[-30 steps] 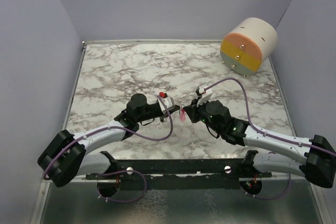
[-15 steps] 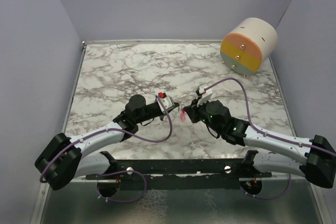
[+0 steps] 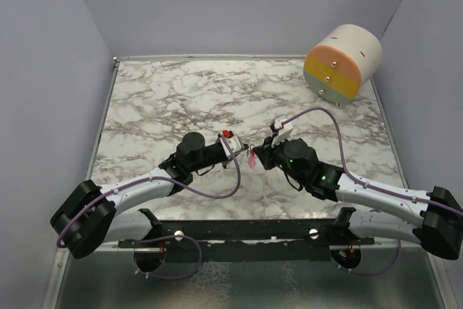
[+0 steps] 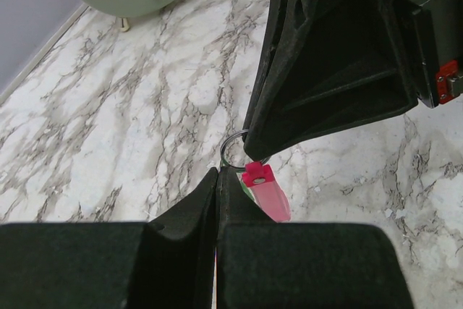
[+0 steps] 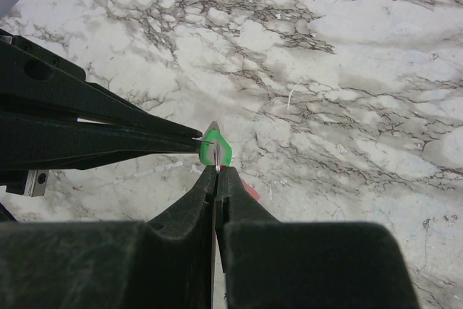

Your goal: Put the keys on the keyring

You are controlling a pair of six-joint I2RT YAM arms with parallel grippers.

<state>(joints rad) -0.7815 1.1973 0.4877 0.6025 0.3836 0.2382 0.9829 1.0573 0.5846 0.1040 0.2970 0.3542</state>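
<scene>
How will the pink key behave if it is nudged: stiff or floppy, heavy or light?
The pink key looks like moulded plastic, so it is probably stiff and very light. It seems to hang from the ring, so a nudge would likely swing it. Being tiny, it may slip from a grip.

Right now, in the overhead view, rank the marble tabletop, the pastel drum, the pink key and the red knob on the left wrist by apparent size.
1. marble tabletop, largest.
2. pastel drum.
3. pink key and red knob: both tiny, too alike to rank.
</scene>
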